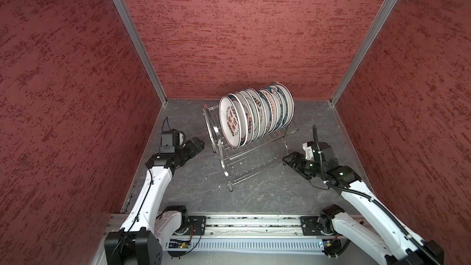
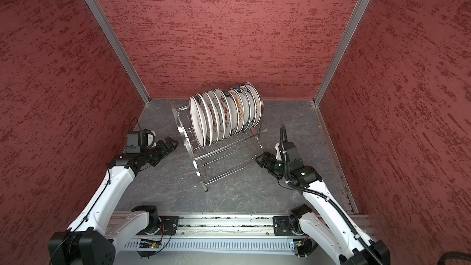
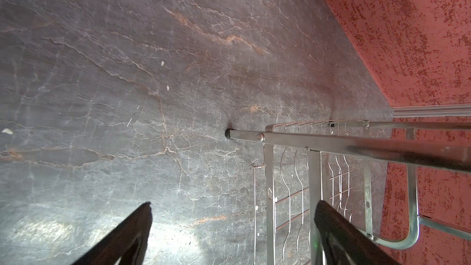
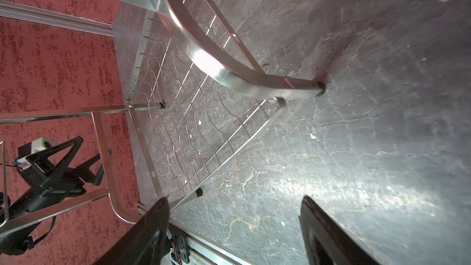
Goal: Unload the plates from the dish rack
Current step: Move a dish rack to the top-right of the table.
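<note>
A: Top view: why do the plates [image 1: 256,113] stand on edge? Slots in the upper tier of the rack [image 1: 244,154] hold them upright in a close row, faces leaning toward the left arm, so each rim stays free to pinch.

B: Where are the fingers? Left gripper [image 1: 197,144] waits beside the rack's left end, fingers [image 3: 127,235] spread wide, empty. Right gripper [image 1: 289,160] sits low near the rack's right leg, fingers [image 4: 328,235] apart, empty. Both are below the plates and apart from them; no plate is touched.
</note>
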